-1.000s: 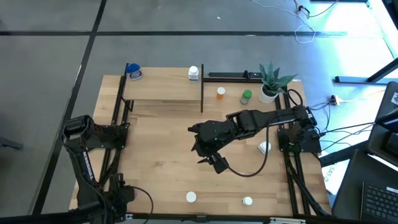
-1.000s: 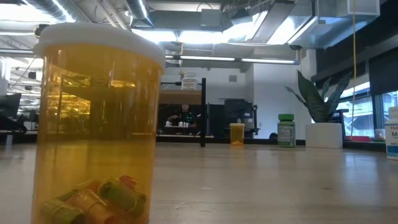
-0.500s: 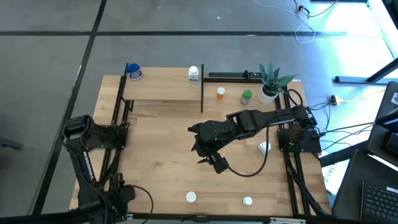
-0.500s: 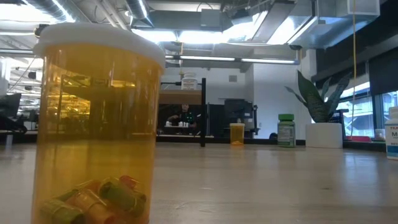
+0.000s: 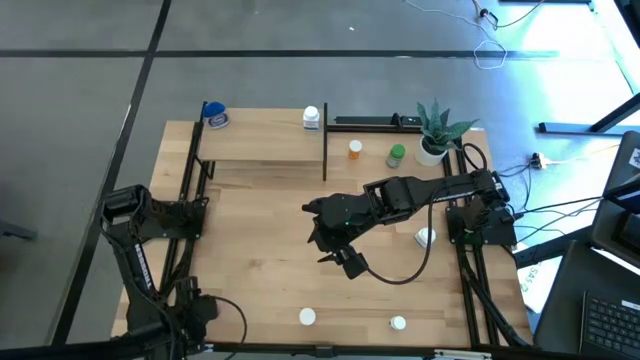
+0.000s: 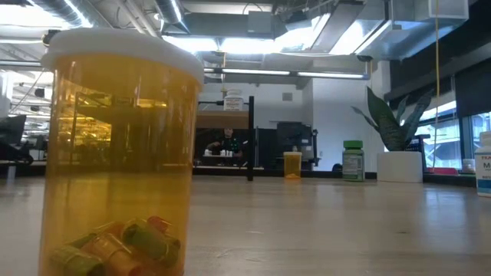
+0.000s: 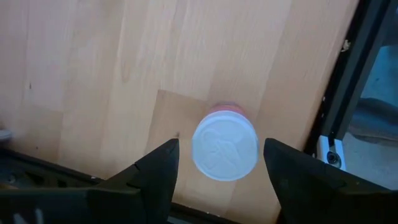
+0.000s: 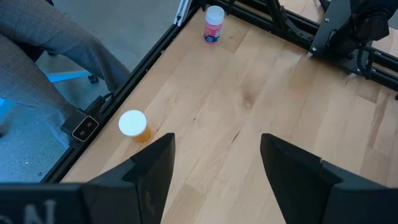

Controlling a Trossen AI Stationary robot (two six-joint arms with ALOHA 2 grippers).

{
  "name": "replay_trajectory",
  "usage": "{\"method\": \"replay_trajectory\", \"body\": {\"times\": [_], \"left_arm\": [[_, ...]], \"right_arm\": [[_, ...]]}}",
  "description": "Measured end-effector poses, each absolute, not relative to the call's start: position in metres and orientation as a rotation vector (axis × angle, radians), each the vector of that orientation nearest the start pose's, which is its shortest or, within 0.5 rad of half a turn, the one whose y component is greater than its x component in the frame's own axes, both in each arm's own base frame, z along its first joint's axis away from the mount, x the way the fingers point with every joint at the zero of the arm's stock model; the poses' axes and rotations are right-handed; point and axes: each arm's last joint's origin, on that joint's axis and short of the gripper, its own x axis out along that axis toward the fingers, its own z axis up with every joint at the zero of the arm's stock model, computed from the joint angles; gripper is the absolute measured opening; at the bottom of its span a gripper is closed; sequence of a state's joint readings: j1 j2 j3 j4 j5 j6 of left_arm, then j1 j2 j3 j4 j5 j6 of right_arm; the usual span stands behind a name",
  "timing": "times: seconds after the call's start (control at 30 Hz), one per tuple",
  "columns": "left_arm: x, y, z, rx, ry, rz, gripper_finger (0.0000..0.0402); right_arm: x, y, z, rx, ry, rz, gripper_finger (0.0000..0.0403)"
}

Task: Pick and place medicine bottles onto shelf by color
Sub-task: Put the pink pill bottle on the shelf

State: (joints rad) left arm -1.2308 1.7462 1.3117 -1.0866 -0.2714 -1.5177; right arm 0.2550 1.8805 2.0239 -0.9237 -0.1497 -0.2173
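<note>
**Bottles upright, both end effectors open**

The right end effector hangs open over mid-bench, holding nothing. The left end effector is open above a pink bottle standing cap-up at the bench's edge. An orange bottle stands upright near the front edge. On the shelf, a blue bottle and a white bottle stand.

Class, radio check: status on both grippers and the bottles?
Right gripper open, empty, mid-table. Left gripper open above pink bottle. Shelf holds two bottles. Path clear.

No legible text; bottle labels too small to read.
</note>
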Motion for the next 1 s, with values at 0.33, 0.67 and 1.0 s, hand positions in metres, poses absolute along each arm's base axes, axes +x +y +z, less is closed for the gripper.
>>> {"method": "replay_trajectory", "body": {"times": [0.33,0.67,1.0], "left_arm": [[0.114,-0.299,0.219,-0.231,1.281,0.217,0.0229],[0.114,-0.298,0.219,-0.228,1.284,0.218,0.0229],[0.112,-0.296,0.209,-0.239,1.286,0.237,0.0229]], "right_arm": [[0.389,0.106,0.382,-0.244,0.74,0.468,0.0239],[0.389,0.106,0.382,-0.244,0.74,0.468,0.0239],[0.389,0.106,0.382,-0.244,0.74,0.468,0.0239]]}}
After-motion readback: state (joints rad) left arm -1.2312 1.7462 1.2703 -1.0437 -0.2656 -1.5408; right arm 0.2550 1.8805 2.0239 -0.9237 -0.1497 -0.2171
